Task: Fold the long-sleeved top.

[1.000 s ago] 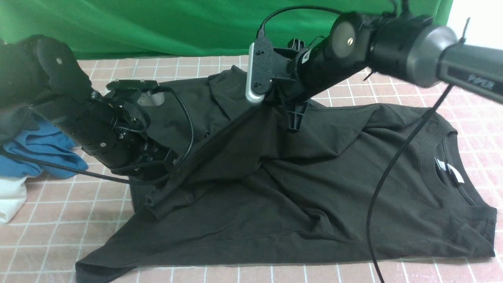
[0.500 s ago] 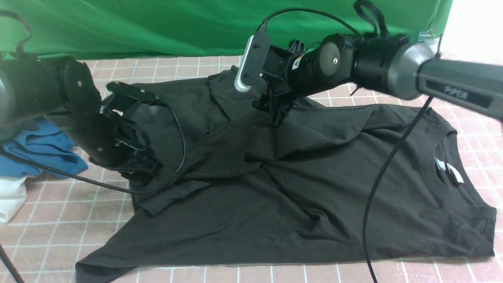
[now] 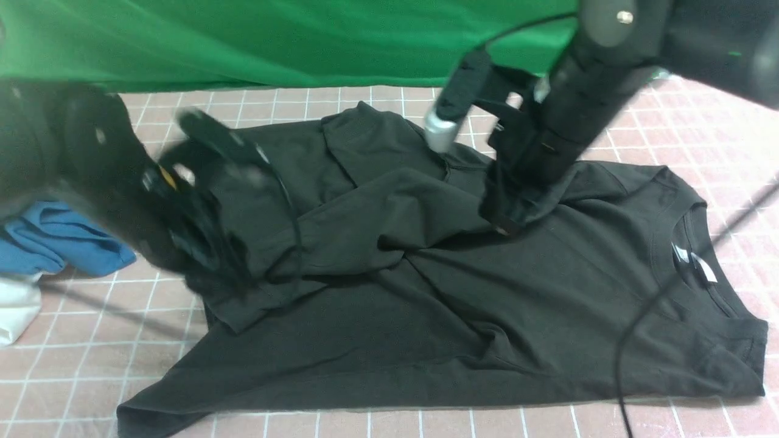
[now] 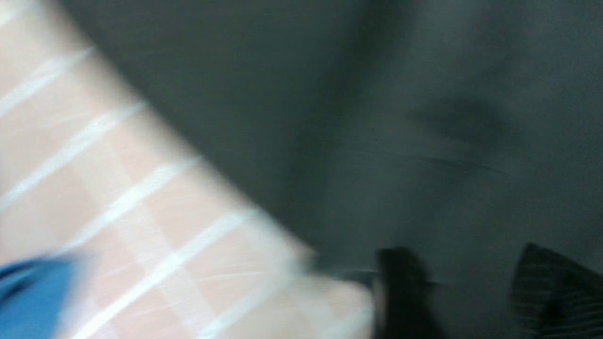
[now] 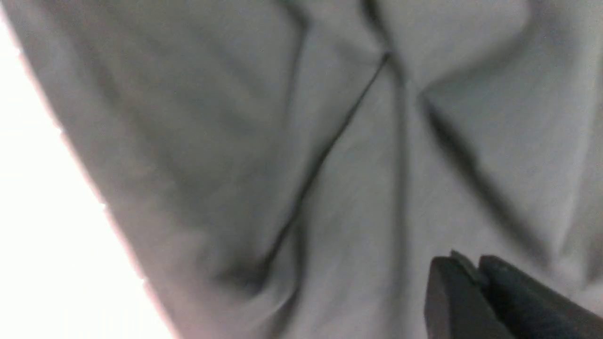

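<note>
Black long-sleeved top (image 3: 499, 304) lies spread across mid table (image 3: 669, 128), collar twd right edge, sleeves heaped over its back half. Right gripper (image 3: 508, 222) looks closed, tips above cloth; pinch unclear. Left gripper (image 3: 210, 267) blurred, jaws apart. Risk: thin jersey snags, drags layers, wrecks fold.

Bare tiled table (image 3: 91, 359) lies open on the near-left of the long-sleeved top (image 3: 462, 304) and beyond its far edge, up to the green backdrop (image 3: 243, 42). Left of the top, a blue garment (image 3: 55, 243) and a white cloth (image 3: 15, 310) block the way. Both arms hang low over the top's far half.
</note>
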You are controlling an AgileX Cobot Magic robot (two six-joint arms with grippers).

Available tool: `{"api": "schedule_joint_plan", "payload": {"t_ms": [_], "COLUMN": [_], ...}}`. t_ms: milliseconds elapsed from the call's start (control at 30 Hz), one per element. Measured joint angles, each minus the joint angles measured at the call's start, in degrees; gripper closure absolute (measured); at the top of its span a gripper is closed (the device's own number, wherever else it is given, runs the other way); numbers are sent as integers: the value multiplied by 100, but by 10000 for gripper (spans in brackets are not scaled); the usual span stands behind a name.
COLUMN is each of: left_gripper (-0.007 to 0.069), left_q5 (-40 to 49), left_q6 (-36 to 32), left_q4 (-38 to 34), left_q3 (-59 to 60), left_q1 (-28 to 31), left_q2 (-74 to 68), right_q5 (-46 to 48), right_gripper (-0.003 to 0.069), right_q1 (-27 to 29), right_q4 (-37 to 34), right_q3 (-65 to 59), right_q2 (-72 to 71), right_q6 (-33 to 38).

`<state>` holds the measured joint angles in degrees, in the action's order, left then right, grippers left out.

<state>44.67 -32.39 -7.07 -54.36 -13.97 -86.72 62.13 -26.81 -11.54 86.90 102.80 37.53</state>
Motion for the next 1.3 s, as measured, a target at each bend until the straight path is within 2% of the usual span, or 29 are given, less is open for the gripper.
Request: {"api": "schedule_joint_plan", "payload": {"t_ms": [67, 167, 233, 267, 300, 400, 533, 567, 667, 767, 833, 967, 1100, 1300], "left_gripper": [424, 417, 383, 314, 307, 196, 167, 177, 280, 477, 561, 587, 588, 588], "left_q5": [-149, -414, -551, -836, -866, -1313, -1601, -1612, -1590, -1497, -1424, -1237, -964, 169], "left_q6": [-236, -334, -345, -352, -352, -332, -318, -318, -318, -315, -315, -315, -315, -315], "left_q4": [-137, -174, -151, -21, -8, 184, 408, 439, 447, 447, 447, 422, 373, -75], "left_q3": [228, 341, 341, 341, 341, 341, 341, 341, 341, 341, 341, 341, 341, 341], "left_q1": [-158, -202, -196, -196, -196, -196, -196, -196, -196, -196, -196, -196, -196, -196], "left_q2": [-11, -208, -347, -500, -517, -718, -920, -968, -1094, -1081, -1050, -793, -298, 311], "right_q5": [-171, -475, -533, -563, -563, -572, -590, -590, -590, -596, -607, -607, -629, -872], "right_gripper": [571, 571, 570, 570, 570, 566, 566, 566, 566, 564, 562, 559, 548, 528], "right_q1": [3, -24, -90, -213, -250, -639, -1007, -1069, -1197, -1220, -1220, -1220, -1164, -756], "right_q4": [-231, -826, -1056, -1168, -1195, -1258, -1282, -1287, -1293, -1293, -1275, -1200, -826, 76], "right_q3": [-396, -924, -1150, -1427, -1456, -1958, -2346, -2415, -2565, -2610, -2610, -2610, -2610, -2610], "right_q2": [-309, -828, -1030, -1244, -1293, -1673, -1920, -1958, -2027, -2039, -2039, -2048, -2061, -2063], "right_q6": [-70, -48, -14, -6, -6, -6, -6, -6, -6, -6, -6, -6, -122, -812]}}
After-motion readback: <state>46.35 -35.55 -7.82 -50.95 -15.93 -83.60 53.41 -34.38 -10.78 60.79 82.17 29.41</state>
